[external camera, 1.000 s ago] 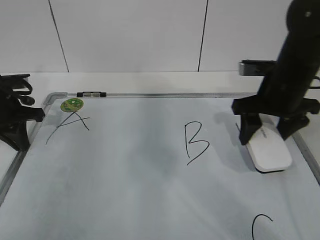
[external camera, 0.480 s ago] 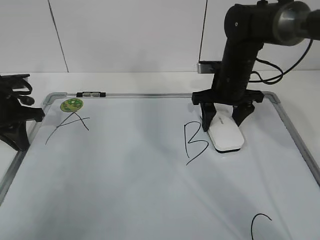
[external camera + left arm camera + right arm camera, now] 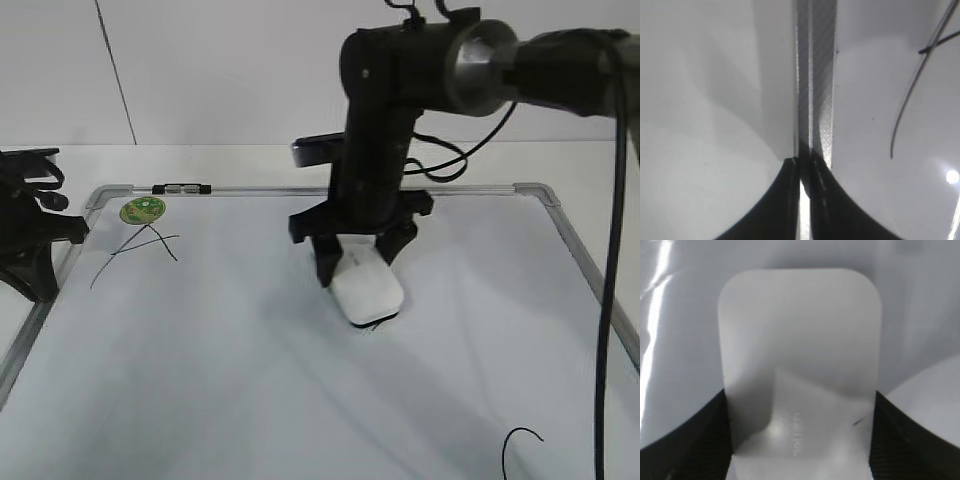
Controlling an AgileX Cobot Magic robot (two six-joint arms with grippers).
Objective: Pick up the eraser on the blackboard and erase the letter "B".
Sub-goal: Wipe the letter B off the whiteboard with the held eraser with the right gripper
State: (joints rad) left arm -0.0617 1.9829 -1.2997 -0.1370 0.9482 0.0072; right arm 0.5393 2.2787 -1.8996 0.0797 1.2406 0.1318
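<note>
Now: right gripper [image 3: 352,262] clamps eraser [image 3: 367,291] | flat on whiteboard [image 3: 200,380]

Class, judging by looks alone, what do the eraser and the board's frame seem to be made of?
Eraser: probably smooth white plastic, with soft sheen and rounded corners. Frame: apparently grey metal, a thin strip with a bright glint along its edge.

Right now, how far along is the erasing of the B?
Pickup is done: the right claw is shut on the eraser, pressing it onto the whiteboard where the letter "B" should be. Almost no B strokes show; only a small dark trace peeks out at the eraser's near edge. Left: wipe that remnant. The left claw sits at the frame.
</note>
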